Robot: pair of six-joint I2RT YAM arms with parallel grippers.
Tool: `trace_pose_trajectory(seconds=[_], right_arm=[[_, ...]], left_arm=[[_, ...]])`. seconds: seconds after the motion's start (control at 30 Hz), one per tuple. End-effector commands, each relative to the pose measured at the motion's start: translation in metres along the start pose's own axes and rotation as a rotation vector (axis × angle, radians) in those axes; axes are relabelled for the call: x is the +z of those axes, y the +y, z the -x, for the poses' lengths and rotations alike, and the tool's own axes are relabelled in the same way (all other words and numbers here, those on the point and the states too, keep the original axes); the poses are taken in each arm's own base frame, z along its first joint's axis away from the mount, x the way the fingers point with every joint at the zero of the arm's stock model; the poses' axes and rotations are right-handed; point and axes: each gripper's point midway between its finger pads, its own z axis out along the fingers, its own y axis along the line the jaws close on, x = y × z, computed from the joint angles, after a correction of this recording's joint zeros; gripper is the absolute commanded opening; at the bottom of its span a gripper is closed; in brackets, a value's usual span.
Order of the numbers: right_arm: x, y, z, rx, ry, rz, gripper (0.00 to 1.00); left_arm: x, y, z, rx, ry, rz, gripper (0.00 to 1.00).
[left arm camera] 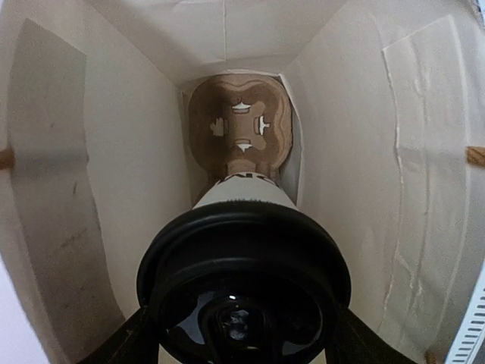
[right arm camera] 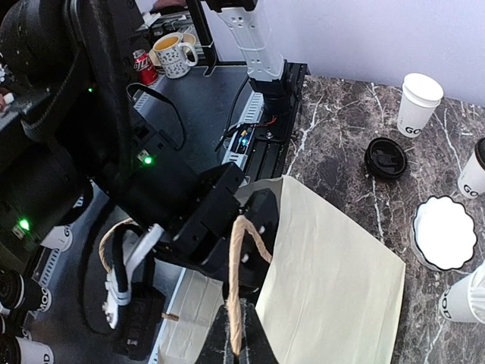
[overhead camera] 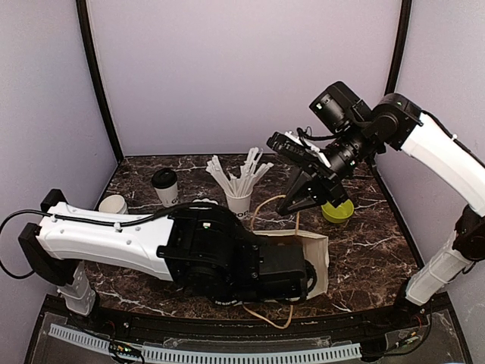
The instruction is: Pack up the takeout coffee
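Pinching the twine handle (right arm camera: pixel 237 265) in the closed right jaws presumably props the paper bag (right arm camera: pixel 333 280) open, so the left jaws, clamped on a black-lidded coffee cup (left arm camera: pixel 242 280) inside it, can reach the cardboard carrier (left arm camera: pixel 241 129) at the back; second cup (overhead camera: pixel 164 186) stands on the dark marble tabletop (overhead camera: pixel 371 250), lilac walls (overhead camera: pixel 242 76).

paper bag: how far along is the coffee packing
Done: cardboard carrier sits at the bottom of the bag. In hand: left gripper holds one lidded cup inside it, while right gripper pinches the handle. Left: seating that cup, then the second lidded cup on the table.
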Motion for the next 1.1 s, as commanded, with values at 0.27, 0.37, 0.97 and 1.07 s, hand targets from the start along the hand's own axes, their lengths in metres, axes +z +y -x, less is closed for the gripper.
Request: trace_pose_trajectory(seconds=[0.27, 0.37, 0.97, 1.07], right_arm=[[0.005, 0.027, 0.005, -0.051, -0.003, 0.074, 0.31], [-0.011, 0.033, 0.019, -0.129, 0.005, 0.052, 0.5], [-0.088, -0.169, -0.056, 0.133, -0.099, -0.518, 0.53], [-0.068, -0.188, -0.087, 0.199, -0.049, -0.483, 0.5]], left_arm=[[0.011, 0.001, -0.023, 0.029, 0.133, 0.145, 0.27], [0.01, 0.004, -0.022, 0.013, 0.131, 0.16, 0.27], [0.008, 0.0, -0.033, -0.069, 0.118, 0.145, 0.27], [0.01, 0.0, -0.036, -0.078, 0.105, 0.158, 0.27]])
